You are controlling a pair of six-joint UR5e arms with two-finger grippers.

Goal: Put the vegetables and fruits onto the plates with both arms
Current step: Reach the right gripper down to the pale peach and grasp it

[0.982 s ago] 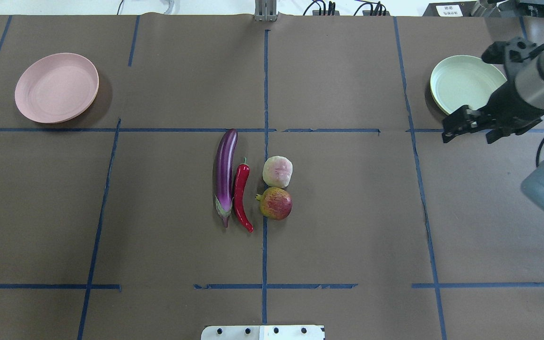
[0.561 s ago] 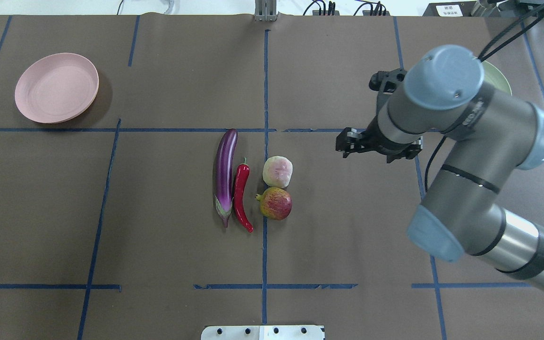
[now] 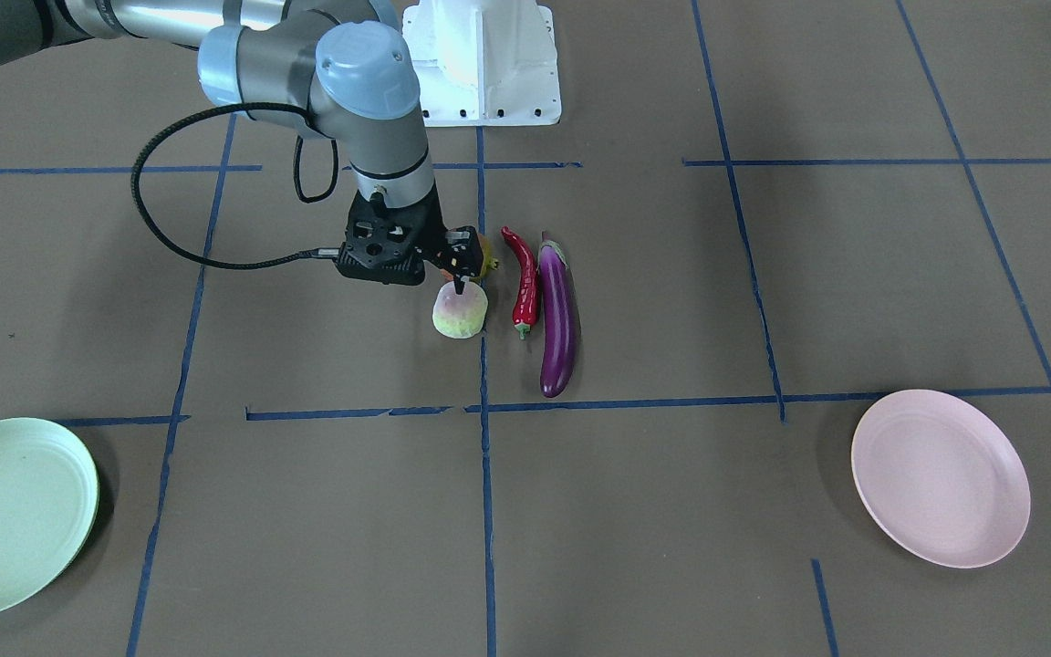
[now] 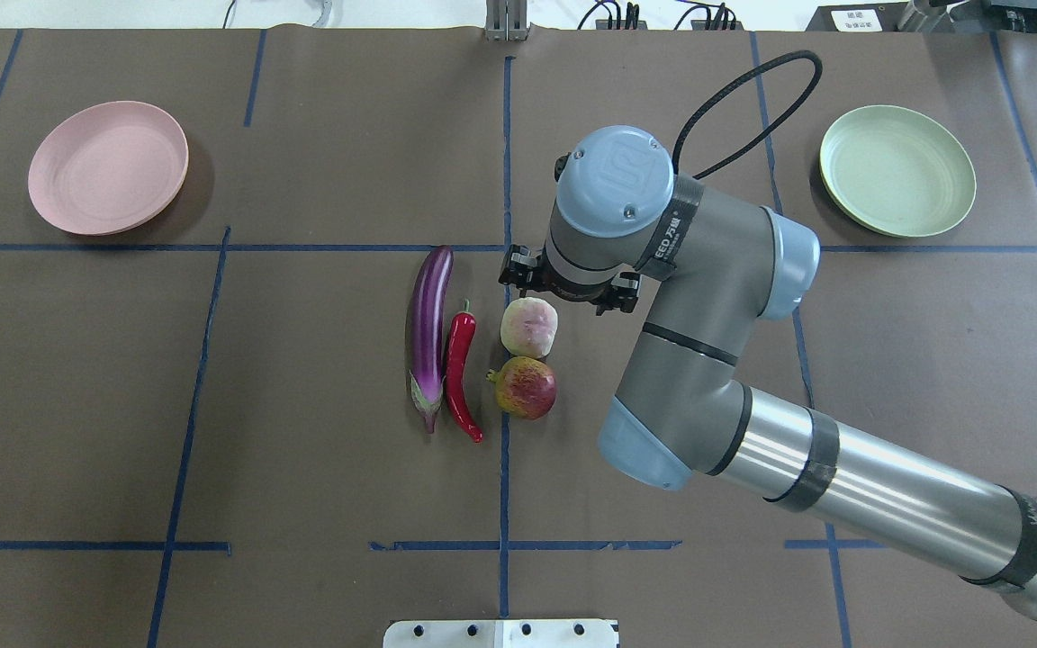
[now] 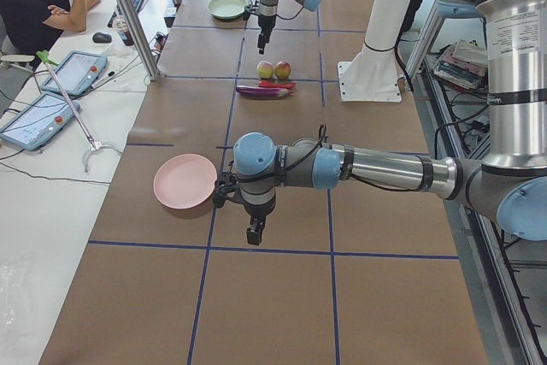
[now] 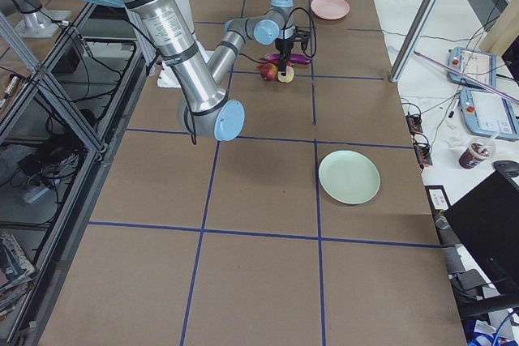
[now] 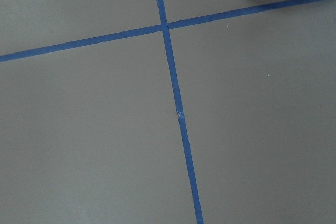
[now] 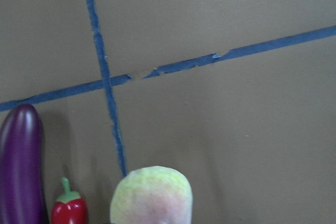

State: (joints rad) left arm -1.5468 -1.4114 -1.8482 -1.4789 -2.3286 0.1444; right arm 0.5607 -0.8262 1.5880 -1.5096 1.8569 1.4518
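Overhead exterior: pale fruit (image 4: 529, 328), pomegranate (image 4: 526, 388), chili (image 4: 460, 373) and eggplant (image 4: 428, 337) clustered mid-bench (image 4: 302, 405).
Right end effector (image 3: 458, 274): released, jaws apart, just above pale fruit.
Left end effector (image 5: 255, 232): near pink plate (image 5: 185, 180); empty, jaw opening cannot be told.
Green plate (image 4: 897, 171): well apart from the cluster.

The right arm (image 4: 852, 490) is made of silver-grey tubes joined by rounded grey housings with light blue caps (image 4: 624, 175). One cap bears an embossed logo and small screws. Black bands (image 4: 811, 468) ring the tubes, and white lettering (image 4: 667, 236) runs along a collar. A black cable (image 4: 743, 81) leads to the black end effector (image 3: 418, 272). The left arm (image 5: 385, 164) has the same colours. The base (image 3: 480, 64) is a white block with dark bolts.
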